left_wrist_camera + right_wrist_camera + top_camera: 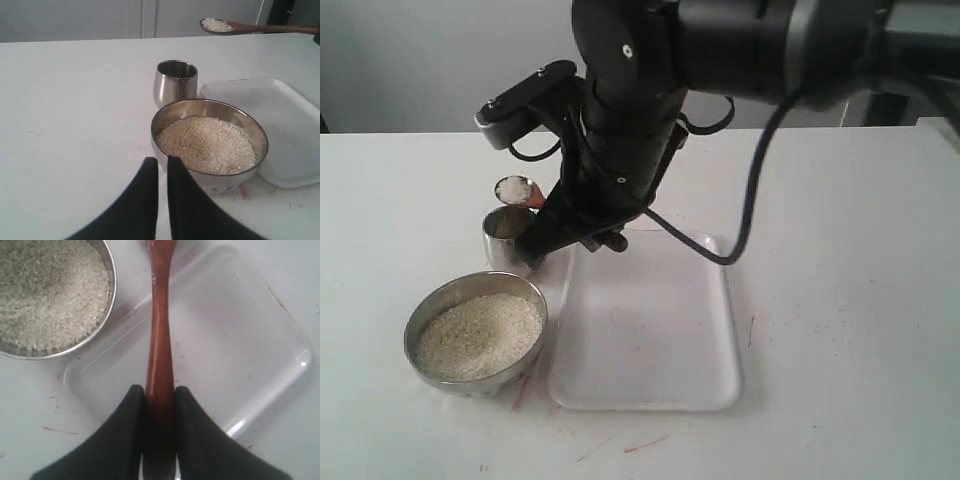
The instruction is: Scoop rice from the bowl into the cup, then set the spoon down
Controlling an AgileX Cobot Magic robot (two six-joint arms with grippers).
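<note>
Right gripper [160,390]: jaws narrowed onto the spoon [160,330] handle, which is pinched flat between them. The grip looks firm, no slack seen. Directly under the jaws is the clear tray [240,340]. The handle runs straight out ahead of them, and ahead to one side is the bowl [114,287] with rice [50,295] heaped in it. The spoon head is past the edge of the wrist view. The exterior view shows it at the far end of the handle, level, with a spoonful [513,187] on it, above the cup [505,235] and apart from its rim. I can't tell if the head is centred over the mouth; it may sit a bit beyond. Step in hand, I judge: tip the load in. I'd first line the head up over the mouth and drop it close to the rim. Then I'd roll the wrist slowly so grains slide off the head's edge and not over the side. The cup is narrow, so spill is the risk. Don't loosen the pinch while rolling. Left gripper [162,160]: jaws almost together, empty, bowl just ahead, cup beyond it. Leave it parked.
</note>
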